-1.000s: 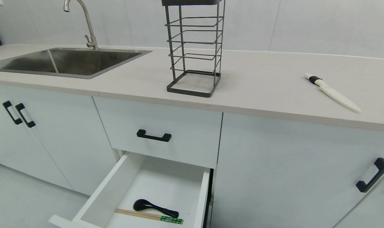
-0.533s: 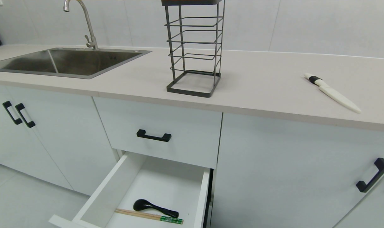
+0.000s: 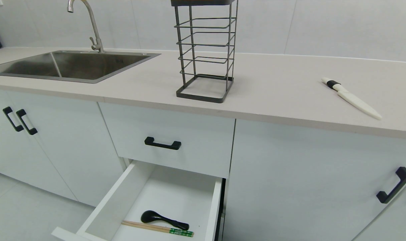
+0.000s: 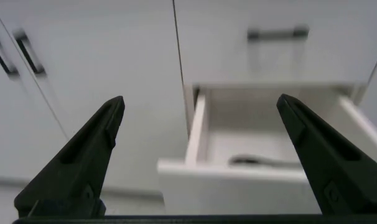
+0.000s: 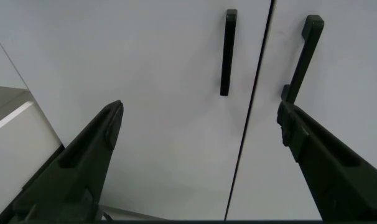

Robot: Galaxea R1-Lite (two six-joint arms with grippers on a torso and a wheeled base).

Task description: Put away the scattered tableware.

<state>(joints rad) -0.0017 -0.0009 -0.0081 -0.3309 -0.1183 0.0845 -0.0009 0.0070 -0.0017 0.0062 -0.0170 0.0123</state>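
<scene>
text: none legible | sink (image 3: pixel 89 65) inner wall: small dark mark, too small to read

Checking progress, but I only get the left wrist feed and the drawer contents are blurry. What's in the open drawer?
Observer: A black spoon and a pair of chopsticks lie beside each other in the drawer.
Operator: Anything left on the counter?
Observer: A white knife lies on the countertop, right of the wire rack.
Operator: And the other arm?
Observer: The right gripper is open and empty, facing two black cabinet handles.
</scene>
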